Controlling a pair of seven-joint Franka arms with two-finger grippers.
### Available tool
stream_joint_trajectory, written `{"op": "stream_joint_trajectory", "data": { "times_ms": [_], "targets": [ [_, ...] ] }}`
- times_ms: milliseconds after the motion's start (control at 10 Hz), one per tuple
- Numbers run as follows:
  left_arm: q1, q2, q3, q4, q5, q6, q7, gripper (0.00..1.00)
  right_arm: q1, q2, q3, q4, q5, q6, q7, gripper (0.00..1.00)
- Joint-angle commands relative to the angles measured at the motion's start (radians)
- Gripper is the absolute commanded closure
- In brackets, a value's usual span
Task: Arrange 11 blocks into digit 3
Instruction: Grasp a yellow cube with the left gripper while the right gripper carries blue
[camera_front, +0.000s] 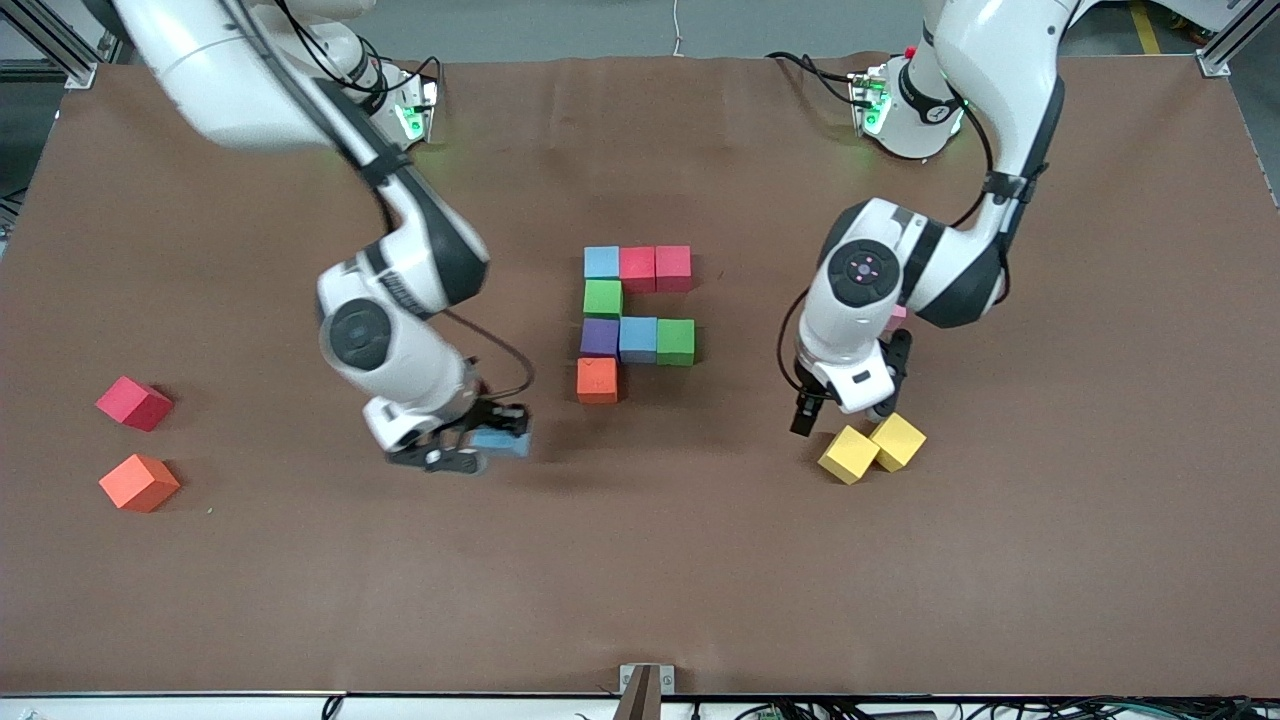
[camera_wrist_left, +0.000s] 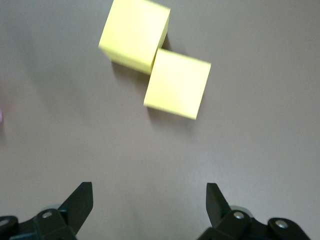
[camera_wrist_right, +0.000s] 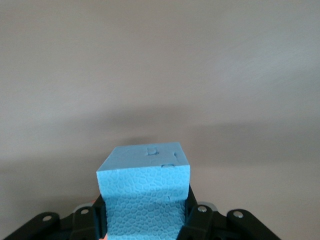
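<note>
right wrist view: right gripper (camera_wrist_right: 145, 220) fingers clamped on blue block (camera_wrist_right: 144, 192); left gripper (camera_wrist_left: 149, 200) fingers wide, empty

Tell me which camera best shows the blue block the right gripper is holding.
The right wrist view: the blue block fills the foreground, clamped in the right gripper. The front view shows only a sliver of it beside the fingers. The left wrist view misses it.

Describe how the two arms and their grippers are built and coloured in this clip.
Both arms are glossy white shells with black joint bands and round dark caps on the joints. Black cables run along each arm, and green lights glow at both bases. The left gripper has a white body with black fingers; the right gripper has black fingers too.
</note>
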Motion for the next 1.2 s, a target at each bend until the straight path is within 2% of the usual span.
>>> {"op": "stream_joint_trajectory", "data": {
  "times_ms": [0,299,699,898,1098],
  "targets": [
    [0.043,0.047,-0.007,0.0,0.025,0.084,0.119,0.0,0.12,0.03,-0.062,0.006,-0.047,0.072,0.124,1.0],
    [0.106,0.084,-0.007,0.001,0.025,0.103,0.263,0.0,0.262,0.093,-0.165,0.053,-0.048,0.097,0.189,1.0],
    [0.146,0.113,-0.007,0.009,0.023,0.163,0.282,0.0,0.312,0.144,-0.195,0.085,-0.055,0.094,0.198,1.0],
    [0.144,0.153,-0.008,0.049,0.02,0.185,0.277,0.0,0.345,0.156,-0.222,0.087,-0.055,0.094,0.2,1.0],
    [0.141,0.175,-0.007,0.056,0.022,0.185,0.279,0.0,0.35,0.158,-0.224,0.087,-0.055,0.093,0.201,1.0]
  ]
}}
